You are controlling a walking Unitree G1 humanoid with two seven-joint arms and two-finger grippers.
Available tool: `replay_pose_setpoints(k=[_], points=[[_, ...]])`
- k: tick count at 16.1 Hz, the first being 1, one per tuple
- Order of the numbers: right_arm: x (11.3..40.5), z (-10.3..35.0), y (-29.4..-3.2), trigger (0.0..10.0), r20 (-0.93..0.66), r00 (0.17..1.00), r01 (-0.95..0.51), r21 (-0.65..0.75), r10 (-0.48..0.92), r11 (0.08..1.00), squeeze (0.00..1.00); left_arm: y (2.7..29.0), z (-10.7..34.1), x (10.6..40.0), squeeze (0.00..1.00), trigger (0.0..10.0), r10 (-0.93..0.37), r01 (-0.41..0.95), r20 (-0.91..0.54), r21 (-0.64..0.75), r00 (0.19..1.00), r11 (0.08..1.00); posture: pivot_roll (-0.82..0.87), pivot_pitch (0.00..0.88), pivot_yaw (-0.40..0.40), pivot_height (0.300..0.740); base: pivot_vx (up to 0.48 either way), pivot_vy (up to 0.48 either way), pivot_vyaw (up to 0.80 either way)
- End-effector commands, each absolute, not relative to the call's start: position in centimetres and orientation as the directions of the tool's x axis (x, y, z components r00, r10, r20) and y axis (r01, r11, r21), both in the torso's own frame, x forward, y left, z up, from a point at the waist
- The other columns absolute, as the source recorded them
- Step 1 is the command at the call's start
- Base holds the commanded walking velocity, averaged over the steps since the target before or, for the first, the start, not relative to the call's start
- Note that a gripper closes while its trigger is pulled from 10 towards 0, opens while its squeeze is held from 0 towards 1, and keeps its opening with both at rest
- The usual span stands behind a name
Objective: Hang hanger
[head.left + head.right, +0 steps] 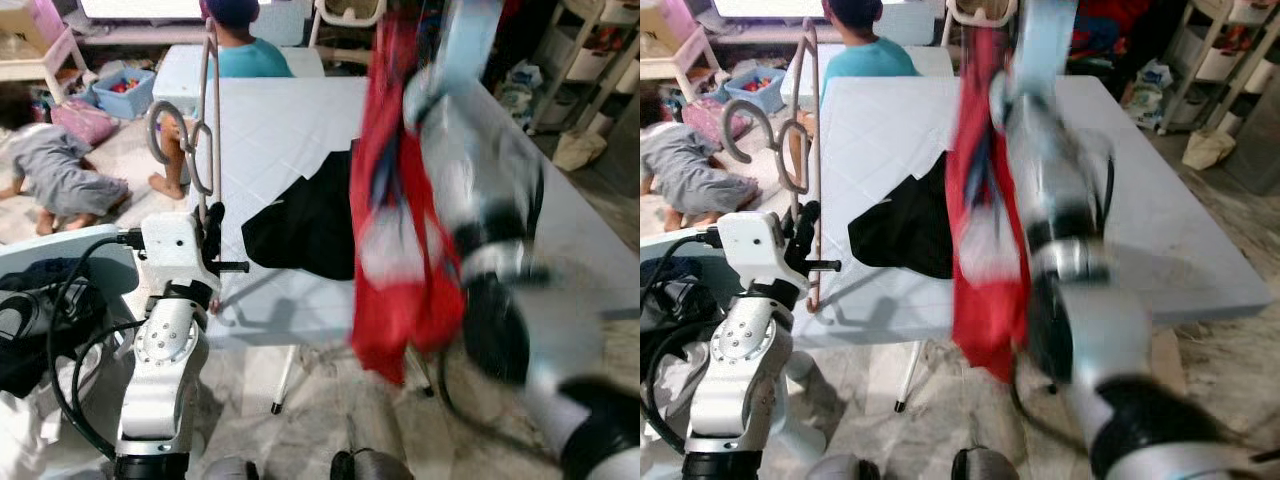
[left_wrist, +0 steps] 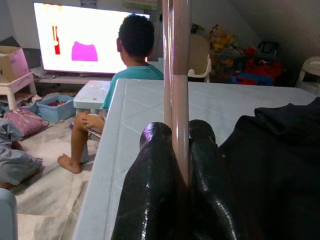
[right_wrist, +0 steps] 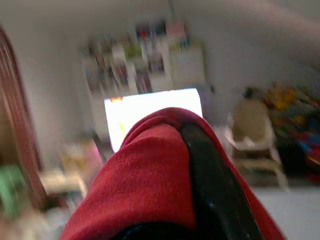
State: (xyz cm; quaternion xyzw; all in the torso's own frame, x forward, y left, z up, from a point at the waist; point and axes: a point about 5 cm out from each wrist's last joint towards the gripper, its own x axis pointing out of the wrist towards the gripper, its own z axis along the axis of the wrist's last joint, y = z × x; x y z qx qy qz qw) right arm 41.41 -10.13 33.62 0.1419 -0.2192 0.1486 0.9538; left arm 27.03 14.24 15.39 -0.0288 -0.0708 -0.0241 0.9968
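Up front, from the head cameras, I see my left gripper [image 1: 211, 222] raised at the near-left corner of the white table [image 1: 290, 130], its black fingers pinched narrow on the stem of a pinkish hanger [image 1: 205, 130] that stands upright, hook loops curling out to the left. A black garment [image 1: 305, 225] lies on the table near its front edge. My right arm [image 1: 480, 190] is blurred, lifted high on the right, with a red garment [image 1: 390, 250] hanging beside it past the table edge. A person in a teal shirt [image 1: 245, 55] sits beyond the table; another in grey [image 1: 55, 175] lies on the floor at left.

On the left wrist camera, both fingers [image 2: 155, 185] squeeze the hanger rod [image 2: 180, 75], the black garment just beside them.

On the right wrist camera, red cloth [image 3: 145, 170] drapes over a black finger [image 3: 215, 185]; I cannot tell how the fingers stand.
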Motion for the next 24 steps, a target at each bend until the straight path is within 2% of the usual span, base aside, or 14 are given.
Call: replay_pose_setpoints(k=[1,4,5,7,8,9,11,13,15,17,20,21,23,24], points=[[41.3,36.2,-10.8,10.0,0.533,0.830,-0.357,0.286,0.162,0.889,0.00,14.0,15.4,26.8,0.00,10.0,-0.046,0.053,0.132,-0.048,0.990,0.997,0.04,0.056,-0.065,0.740,0.000,0.000,0.00],[41.2,37.4,-11.1,10.0,0.568,0.808,-0.385,0.307,0.157,0.870,0.00,14.2,15.3,26.7,0.00,10.0,-0.033,0.039,0.132,-0.046,0.991,0.998,0.04,0.059,-0.075,0.740,0.000,0.000,0.00],[41.5,35.6,-11.0,10.0,0.529,0.829,-0.374,0.281,0.183,0.884,0.00,14.2,15.3,26.7,0.00,10.0,-0.029,0.036,0.131,-0.047,0.991,0.998,0.04,0.059,-0.075,0.740,0.000,0.000,0.00],[42.2,27.9,-10.9,10.0,0.265,0.924,-0.316,0.123,0.276,0.941,0.00,13.9,15.2,26.7,0.00,10.0,-0.033,0.040,0.128,-0.051,0.991,0.998,0.04,0.066,-0.073,0.740,0.000,0.000,0.00],[42.0,24.0,-11.3,10.0,0.104,0.945,-0.315,0.043,0.309,0.948,0.15,13.8,15.2,26.7,0.00,10.0,-0.039,0.045,0.126,-0.053,0.991,0.998,0.03,0.069,-0.068,0.740,0.000,0.000,0.00],[41.5,20.4,-12.5,10.0,-0.043,0.953,-0.301,-0.002,0.300,0.954,1.00,13.8,15.2,26.7,0.00,10.0,-0.045,0.051,0.123,-0.053,0.991,0.997,0.02,0.072,-0.061,0.740,0.000,0.000,0.00],[40.4,16.2,-15.4,10.0,-0.199,0.949,-0.260,-0.063,0.243,0.964,1.00,13.6,15.1,26.8,0.00,10.0,-0.058,0.064,0.116,-0.054,0.992,0.996,0.02,0.076,-0.052,0.740,0.000,0.000,0.00],[39.9,15.4,-16.7,10.0,-0.226,0.943,-0.277,-0.118,0.245,0.954,1.00,13.5,15.1,26.9,0.00,10.0,-0.068,0.075,0.113,-0.057,0.991,0.996,0.01,0.079,-0.045,0.740,0.000,0.000,0.00],[38.8,14.3,-19.2,10.0,-0.283,0.921,-0.346,-0.274,0.269,0.897,1.00,13.0,14.9,26.8,0.00,10.0,-0.104,0.111,0.102,-0.060,0.989,0.992,0.01,0.080,-0.037,0.740,0.000,0.000,0.00],[38.8,15.4,-20.0,10.0,-0.208,0.942,-0.311,-0.258,0.261,0.915,1.00,13.0,14.9,26.8,0.00,10.0,-0.107,0.113,0.101,-0.059,0.989,0.992,0.01,0.081,-0.035,0.740,0.000,0.000,0.00],[38.3,18.5,-21.8,10.0,0.019,0.958,-0.276,-0.190,0.285,0.942,1.00,13.1,14.8,26.9,0.00,10.0,-0.117,0.123,0.092,-0.055,0.989,0.991,0.00,0.083,-0.025,0.740,0.000,0.000,0.00],[37.9,19.0,-22.7,10.0,0.046,0.961,-0.257,-0.213,0.272,0.943,1.00,13.1,14.8,26.9,0.00,10.0,-0.123,0.128,0.092,-0.054,0.988,0.990,0.00,0.083,-0.025,0.740,0.000,0.000,0.00],[37.3,19.1,-24.6,10.0,-0.026,0.962,-0.259,-0.397,0.271,0.881,1.00,13.1,14.9,27.0,0.00,10.0,-0.129,0.134,0.092,-0.052,0.987,0.990,0.00,0.083,-0.020,0.740,0.000,0.000,0.00],[37.0,18.0,-25.4,10.0,-0.188,0.934,-0.355,-0.405,0.303,0.843,1.00,13.2,14.8,27.0,0.00,10.0,-0.130,0.135,0.088,-0.051,0.988,0.990,0.00,0.081,-0.019,0.740,0.000,0.000,0.00]])
